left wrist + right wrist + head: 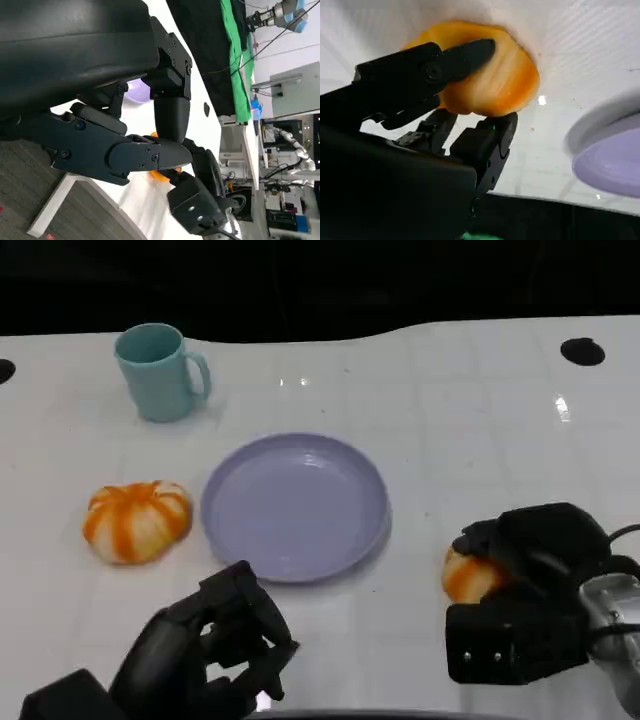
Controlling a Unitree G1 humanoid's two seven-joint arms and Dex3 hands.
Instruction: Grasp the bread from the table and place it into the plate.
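Note:
A lilac plate (295, 505) lies in the middle of the white table. Right of it, an orange-and-white striped bread (468, 577) sits on the table, half covered by my right hand (530, 590). In the right wrist view my fingers (445, 65) wrap over the bread (495, 80) and the thumb presses it from the other side, with the plate's rim (610, 160) a short way beyond. A second striped bread (137, 520) lies just left of the plate. My left hand (215, 650) hovers near the front edge below the plate, fingers curled in on nothing.
A teal mug (158, 370) stands at the back left, behind the left bread. The left wrist view shows my left hand (125, 125) up close, with my right hand (200, 195) and a sliver of bread (162, 175) beyond it. Dark holes mark the table's far corners.

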